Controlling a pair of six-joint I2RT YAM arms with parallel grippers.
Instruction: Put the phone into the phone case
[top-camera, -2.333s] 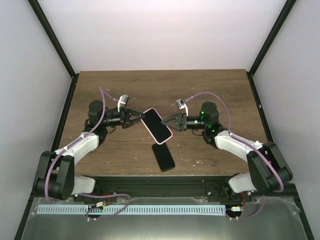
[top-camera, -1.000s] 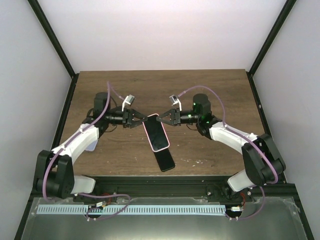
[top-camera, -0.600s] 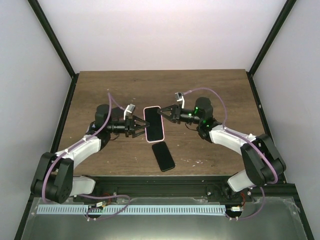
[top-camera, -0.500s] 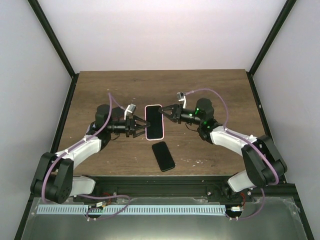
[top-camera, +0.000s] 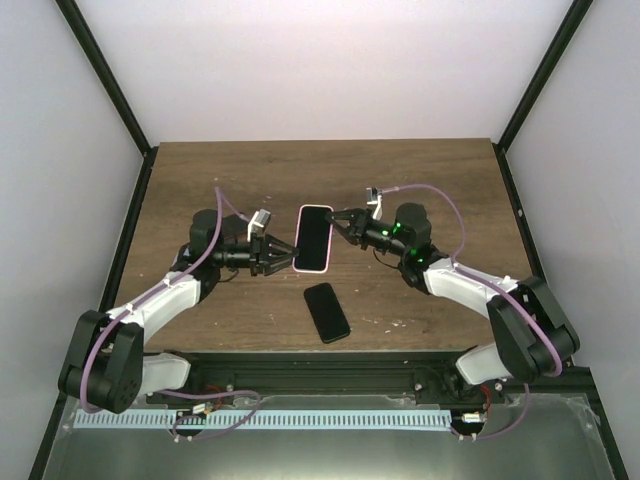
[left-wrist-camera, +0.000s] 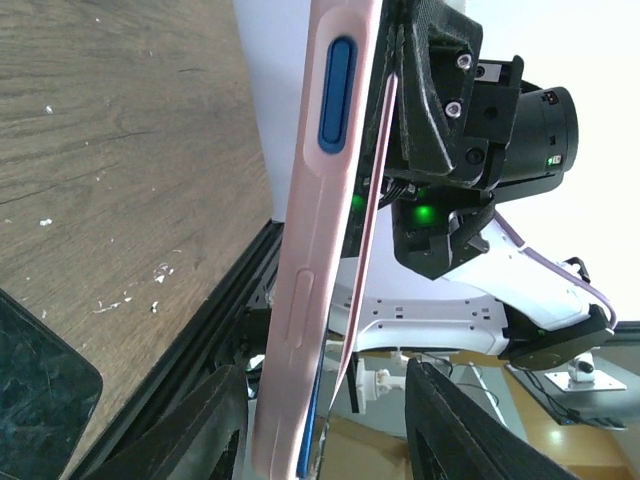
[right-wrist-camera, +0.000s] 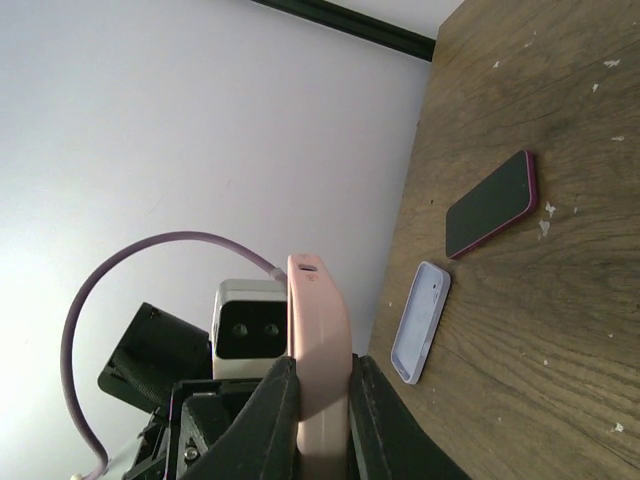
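Observation:
A pink phone case (top-camera: 313, 238), its dark face up, hangs above the table between both grippers. My right gripper (top-camera: 343, 222) is shut on its right edge; the right wrist view shows the fingers (right-wrist-camera: 283, 400) pinching the case (right-wrist-camera: 318, 300). My left gripper (top-camera: 288, 256) is at the case's lower left edge. In the left wrist view its jaws (left-wrist-camera: 325, 375) stand wide apart, with the case (left-wrist-camera: 325, 180) edge-on between them and a gap on one side. The black phone (top-camera: 327, 311), with a black rim (right-wrist-camera: 490, 205), lies flat on the table nearer the front.
A second, pale lavender case (right-wrist-camera: 420, 322) lies open side up on the wood table (top-camera: 420, 180), beyond another, magenta-rimmed phone in the right wrist view; I cannot make it out in the top view. The black frame rail (top-camera: 300, 362) runs along the front edge.
The pink case has swung from diagonal over the phone to lengthwise, and moved back and slightly right. Both grippers moved with it. The phone has stayed put.

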